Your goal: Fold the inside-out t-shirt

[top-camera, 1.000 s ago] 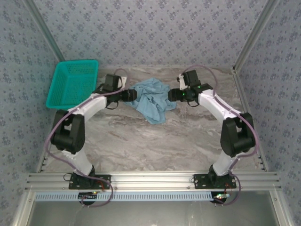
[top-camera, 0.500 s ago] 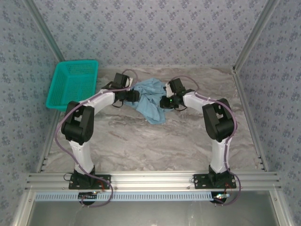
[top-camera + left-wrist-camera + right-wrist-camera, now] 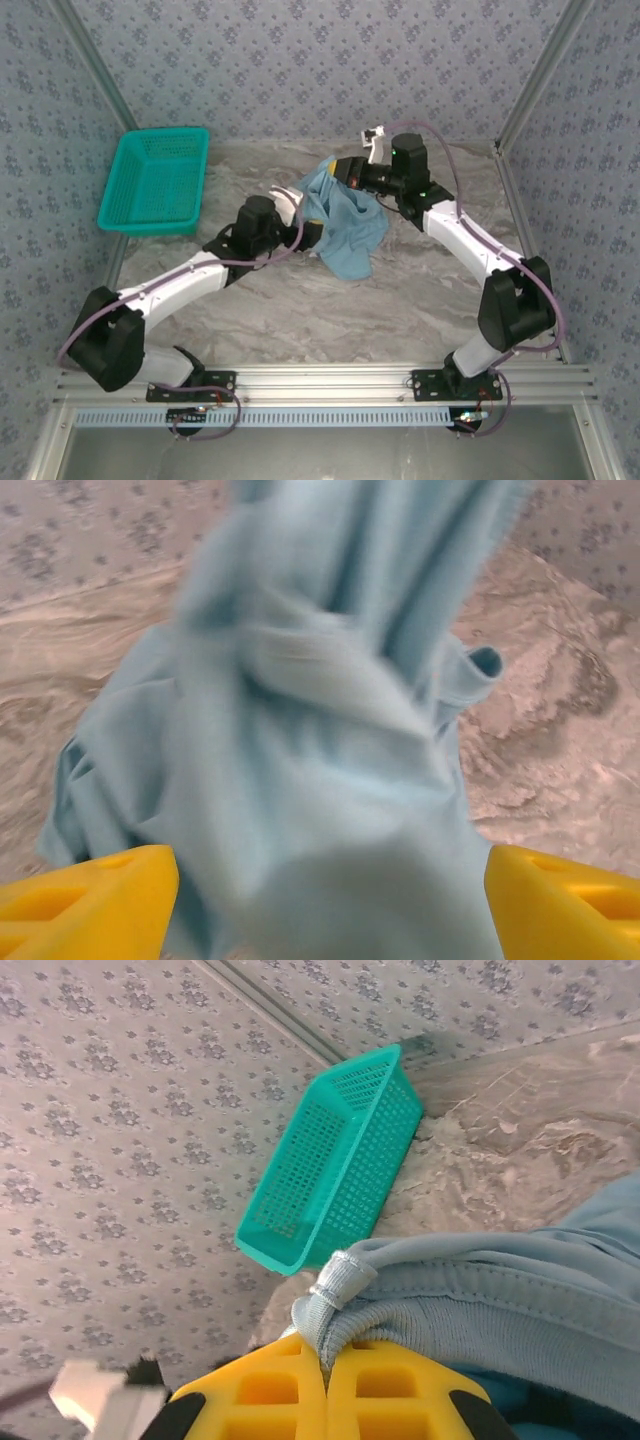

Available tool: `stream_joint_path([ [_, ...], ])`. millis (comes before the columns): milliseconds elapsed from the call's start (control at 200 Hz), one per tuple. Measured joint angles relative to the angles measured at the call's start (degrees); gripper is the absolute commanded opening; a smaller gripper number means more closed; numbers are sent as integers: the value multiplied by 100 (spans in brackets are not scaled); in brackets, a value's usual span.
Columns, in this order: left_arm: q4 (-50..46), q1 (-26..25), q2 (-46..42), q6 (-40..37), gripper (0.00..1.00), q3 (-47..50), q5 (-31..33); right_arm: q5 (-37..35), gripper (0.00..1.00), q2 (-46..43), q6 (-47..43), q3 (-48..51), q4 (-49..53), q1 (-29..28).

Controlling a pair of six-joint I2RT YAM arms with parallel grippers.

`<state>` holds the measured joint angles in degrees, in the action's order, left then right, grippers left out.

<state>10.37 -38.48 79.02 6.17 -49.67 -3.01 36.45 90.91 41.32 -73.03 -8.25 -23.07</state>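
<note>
Anchoring both arm bases on the rail at the near edge of the marbled worktop (image 3: 400, 300).

Extending the left arm (image 3: 190, 275) low and diagonally from the near left corner toward the middle of the worktop. Holding the left jaws released, with the yellow fingers (image 3: 90, 895) standing wide apart at the two lower corners of the left wrist view. Facing the t-shirt (image 3: 350, 230) head-on, with blurred light-blue cloth lying across the gap between those fingers and not clamped by them. Touching the cloth or not: cannot tell.

Lying bunched just past the middle of the worktop as a crumpled light-blue t-shirt, with its far upper part raised and its lower end draping toward the near side.

Running the right arm (image 3: 465, 238) up the right side from the near right base, then bending left to the far upper edge of the t-shirt. Clenching the right jaws on a stitched hem of the t-shirt, with both fingers pressed together and a small fold of hem pinched at their tips in the right wrist view.

Sitting at the far left of the worktop as a teal mesh basket (image 3: 155, 180), well apart from the t-shirt and close to the patterned wall (image 3: 320, 60).
</note>
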Motion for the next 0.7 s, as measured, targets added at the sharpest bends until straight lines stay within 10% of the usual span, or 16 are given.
stream_joint_path([
  [260,153,-85,975,-507,62,-522,675,90,4,136,442,101,-116,-61],
  [375,214,-44,1215,-645,35,-616,848,87,4,133,450,101,-92,-92],
  [435,227,0,1268,-726,0,-638,863,72,7,133,422,101,-26,-122],
  [575,13,234,1176,-693,0,-702,903,-181,52,120,-74,68,599,-173],
  [700,-256,769,402,-470,0,-151,708,-1102,66,-192,-1266,138,1681,-140],
])
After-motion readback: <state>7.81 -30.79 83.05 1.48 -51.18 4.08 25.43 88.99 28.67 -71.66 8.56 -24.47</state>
